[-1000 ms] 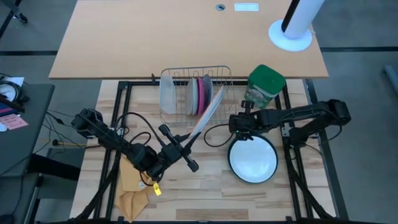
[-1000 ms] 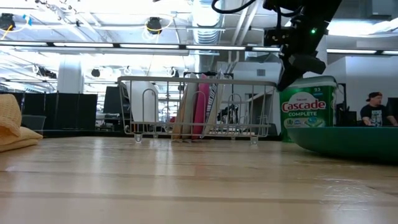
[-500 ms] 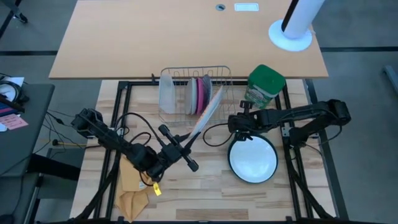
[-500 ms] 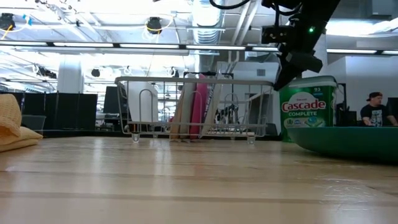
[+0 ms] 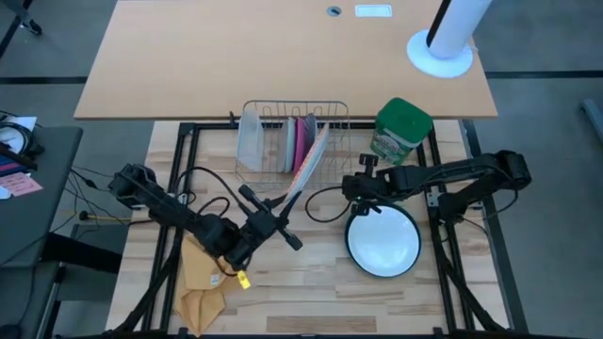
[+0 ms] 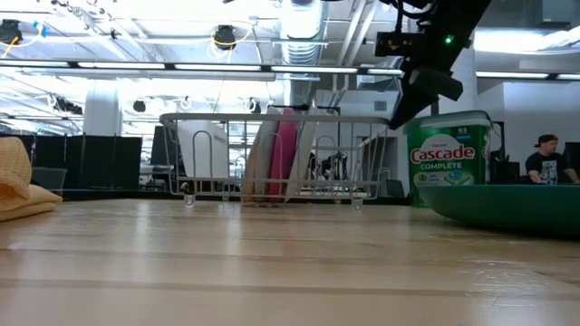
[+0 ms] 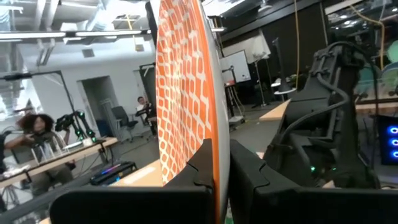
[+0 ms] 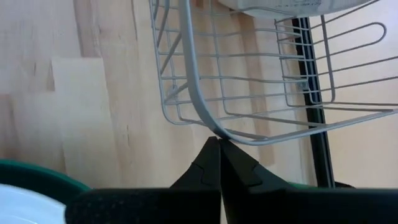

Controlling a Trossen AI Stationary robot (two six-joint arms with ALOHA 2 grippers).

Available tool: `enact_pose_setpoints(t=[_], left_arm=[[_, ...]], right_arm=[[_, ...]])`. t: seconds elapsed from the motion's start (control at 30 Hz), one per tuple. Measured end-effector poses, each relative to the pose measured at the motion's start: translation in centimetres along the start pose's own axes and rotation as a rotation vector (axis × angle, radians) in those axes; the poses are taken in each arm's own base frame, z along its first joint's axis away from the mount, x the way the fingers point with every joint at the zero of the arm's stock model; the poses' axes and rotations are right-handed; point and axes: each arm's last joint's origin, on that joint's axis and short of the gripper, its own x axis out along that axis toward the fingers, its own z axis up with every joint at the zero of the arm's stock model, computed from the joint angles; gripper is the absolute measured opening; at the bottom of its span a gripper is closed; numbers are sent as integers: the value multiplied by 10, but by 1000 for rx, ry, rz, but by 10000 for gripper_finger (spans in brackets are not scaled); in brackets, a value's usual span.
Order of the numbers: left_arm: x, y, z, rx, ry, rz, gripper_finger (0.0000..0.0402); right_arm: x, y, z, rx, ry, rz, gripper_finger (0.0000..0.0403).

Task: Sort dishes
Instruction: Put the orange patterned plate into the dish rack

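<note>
A wire rack [image 5: 287,151] stands at the table's far middle. In it stand a frosted container [image 5: 250,141], a grey plate [image 5: 287,141] and a pink plate [image 5: 300,141]. My left gripper [image 5: 280,209], near of the rack, is shut on an orange-and-white patterned plate [image 5: 306,169]. The plate slants up over the rack's near right part; whether it touches the rack I cannot tell. My right gripper [image 5: 350,188] is shut, empty, against the rack's near right corner. A white plate with a green rim [image 5: 382,240] lies flat to the right. My left gripper pinches the patterned plate's near edge [image 7: 217,146] between its two fingers, coming from the near left and pointing slightly up. The plate stands on edge, clear of the table, and rises away from the fingers toward the rack. My right gripper presses against the rack's top rim wire at its rounded corner [image 8: 208,124] with its fingertips [image 8: 211,155]. The fingers slant down from the table's right side. The rack stands on the table.
A green detergent canister [image 5: 400,127] stands right of the rack, behind my right arm. A yellow cloth [image 5: 203,282] lies near the table's front left. Another wooden table [image 5: 283,56] lies beyond. People sit in the room behind.
The rack has slid a little toward the table's left edge, with my right gripper on its corner. The patterned plate's far edge has swung left with it and the plate stands steeper. Both grippers have stayed shut.
</note>
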Motion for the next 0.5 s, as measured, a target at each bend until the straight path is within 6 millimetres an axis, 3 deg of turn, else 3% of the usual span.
enact_pose_setpoints(t=[0.3,0.5], left_arm=[[24,-7,-21,-7,32,-45,7],[33,-7,-29,-20,61,-47,7]], right_arm=[[-2,3,1,-1,-8,14,0],[-33,11,-4,-54,119,64,0]])
